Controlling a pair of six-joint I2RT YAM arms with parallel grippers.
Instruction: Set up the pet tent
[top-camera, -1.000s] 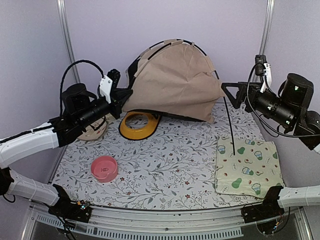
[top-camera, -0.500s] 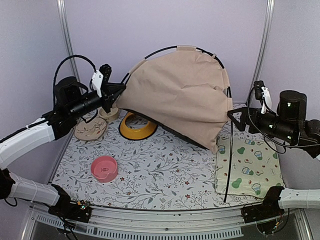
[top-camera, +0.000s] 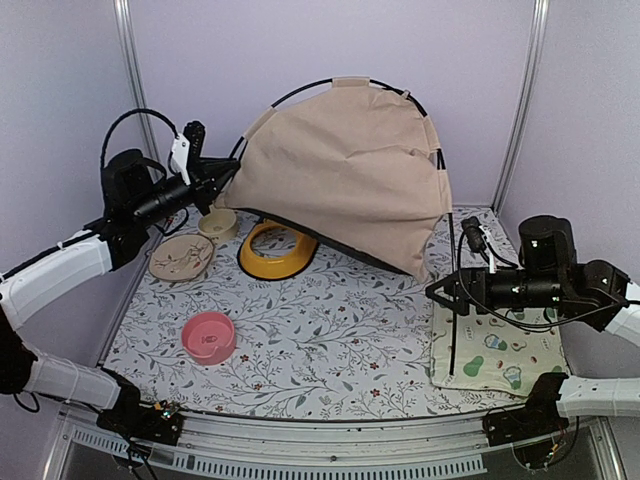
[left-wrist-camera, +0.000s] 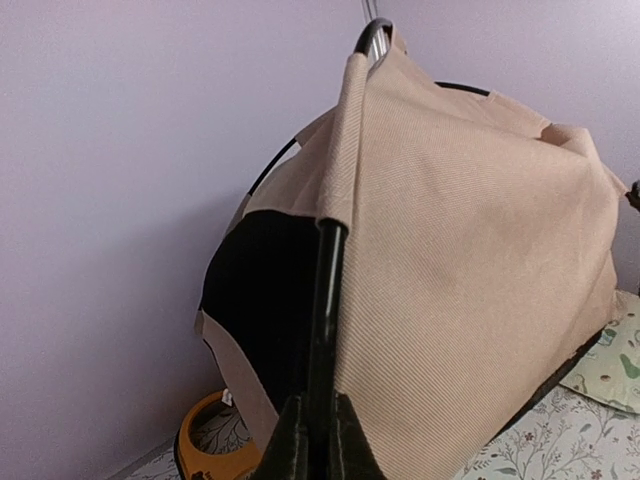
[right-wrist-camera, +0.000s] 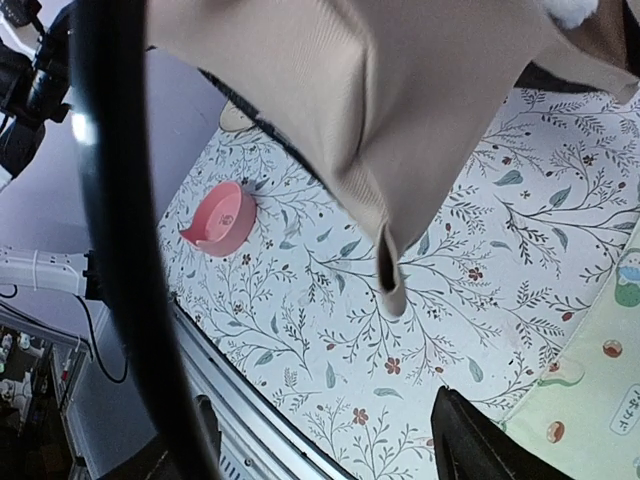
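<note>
The pet tent is a big tan fabric dome with black poles, tilted up at the back of the table. My left gripper holds its left edge off the table, shut on a black pole just below the fabric sleeve; the fingers pinch that pole. From the tent's right corner a loose black pole hangs down onto the mat. My right gripper is at this pole, jaws open. In the right wrist view the pole passes close by the left finger, blurred, and a fabric sleeve end dangles ahead.
A yellow feeder lies half under the tent's front. A tan plate and a small beige bowl sit at the back left. A pink bowl is at the front left, a cream printed mat at the right.
My left gripper has lifted the tent's left edge higher and back. The right arm has dropped and come forward to the hanging pole, its jaws narrowing. The tent stands about as tall as before.
</note>
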